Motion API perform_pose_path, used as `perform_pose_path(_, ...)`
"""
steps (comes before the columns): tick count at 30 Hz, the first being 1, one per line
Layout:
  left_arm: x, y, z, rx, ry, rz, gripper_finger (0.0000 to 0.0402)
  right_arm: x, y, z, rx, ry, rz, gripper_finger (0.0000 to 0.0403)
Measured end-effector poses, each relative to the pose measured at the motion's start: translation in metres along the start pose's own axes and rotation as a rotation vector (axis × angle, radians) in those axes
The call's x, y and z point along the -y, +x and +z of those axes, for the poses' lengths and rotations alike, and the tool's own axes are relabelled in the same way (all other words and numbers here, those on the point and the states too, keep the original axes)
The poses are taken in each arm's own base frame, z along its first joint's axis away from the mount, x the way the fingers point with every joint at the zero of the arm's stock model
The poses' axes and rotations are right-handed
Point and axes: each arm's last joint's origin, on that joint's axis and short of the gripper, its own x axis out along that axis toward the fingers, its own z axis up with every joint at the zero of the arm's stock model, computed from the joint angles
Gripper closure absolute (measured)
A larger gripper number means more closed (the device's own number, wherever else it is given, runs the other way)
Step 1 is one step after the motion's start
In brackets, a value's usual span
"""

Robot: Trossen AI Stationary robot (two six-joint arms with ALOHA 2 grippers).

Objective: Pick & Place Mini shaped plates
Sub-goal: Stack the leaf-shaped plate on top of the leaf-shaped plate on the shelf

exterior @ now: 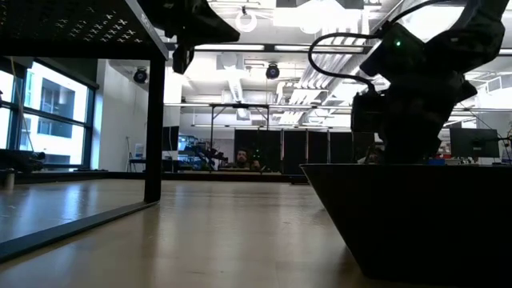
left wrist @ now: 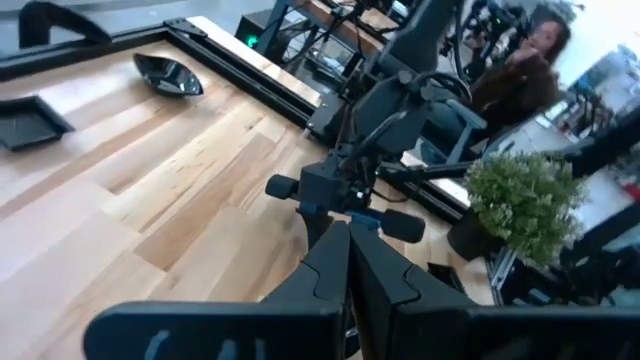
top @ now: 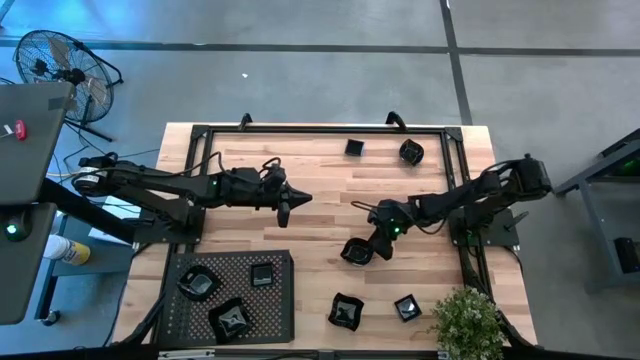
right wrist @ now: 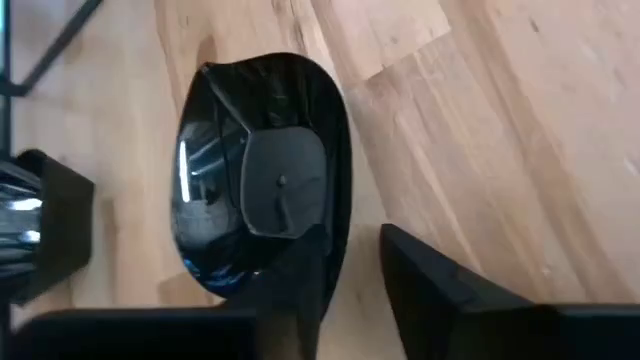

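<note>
The mini shaped plates are small glossy black dishes. Three lie in the black perforated tray at the table's near left. Two more sit by the far edge and two by the near edge. My right gripper is open, low over an oval plate mid-table. In the right wrist view one finger is inside that plate and the other stands outside its rim, with wood showing between. My left gripper is shut and hovers left of centre. My right gripper comes at the oval plate from above, with one finger inside its hollow beside the rim and the other outside, apart from it. I cannot tell whether the inner finger touches the plate. The plate rests on the table.
A black frame runs around the table's far and side edges. A potted plant stands at the near right corner. In the low view one plate fills the near right and the tray's leg stands at left. People show far behind.
</note>
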Motion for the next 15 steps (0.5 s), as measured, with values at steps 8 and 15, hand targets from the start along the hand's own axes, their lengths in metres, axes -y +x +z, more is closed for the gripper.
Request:
perform_pose_path(8,-0.0011,0.0,-0.0012,-0.008,-0.094,0.018,0.0401,-0.0009,0.0,-0.0001,-0.01,0.011,0.024,0.0394)
perform_pose_path(15,-0.0076,-0.0007,-0.0089,-0.068,-0.118,0.112,0.04,-0.0003,-0.0021,0.0023,0.005,0.024,0.017,0.0399)
